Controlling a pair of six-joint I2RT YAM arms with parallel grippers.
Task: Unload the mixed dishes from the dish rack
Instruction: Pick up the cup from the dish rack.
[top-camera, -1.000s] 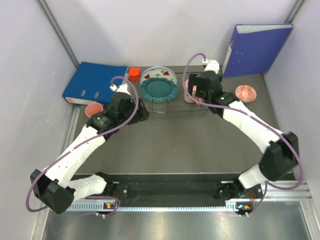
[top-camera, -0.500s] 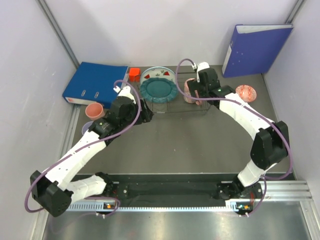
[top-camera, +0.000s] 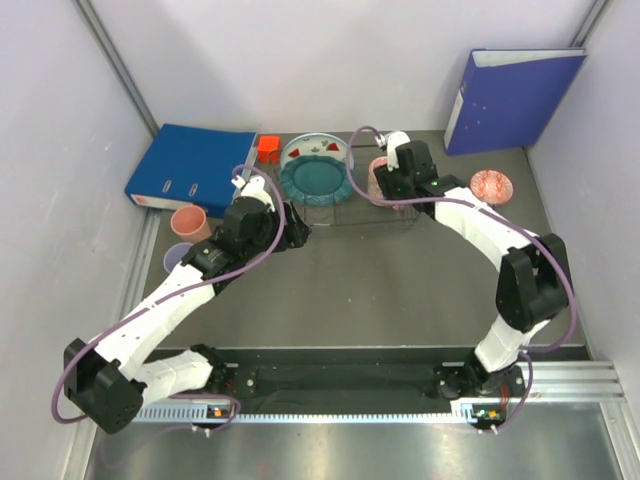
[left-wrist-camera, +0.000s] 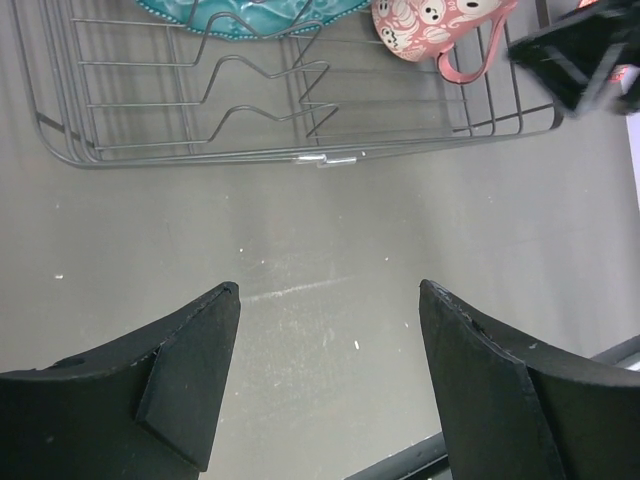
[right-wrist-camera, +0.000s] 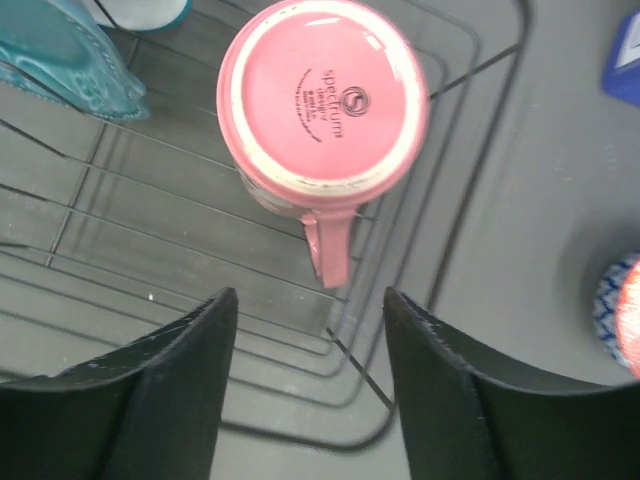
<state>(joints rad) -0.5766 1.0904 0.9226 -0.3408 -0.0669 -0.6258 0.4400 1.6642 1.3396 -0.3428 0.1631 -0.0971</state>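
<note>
Two plates stand in the one dish rack (left-wrist-camera: 330, 158): a teal scalloped plate (top-camera: 317, 180) and a white plate with red marks (top-camera: 318, 150). There are three cups in all: one pink mug (right-wrist-camera: 322, 100) upside down in the rack, one salmon-pink cup (top-camera: 188, 220) near the left edge of the table (top-camera: 380, 290), and one lavender cup (top-camera: 174, 258) just beside it. One small patterned bowl (top-camera: 491, 185) sits toward the right edge. Two blue binders: a flat binder (top-camera: 190, 165) at the back left corner and an upright binder (top-camera: 510, 95) at the back right. One red cube (top-camera: 268, 148)
</note>
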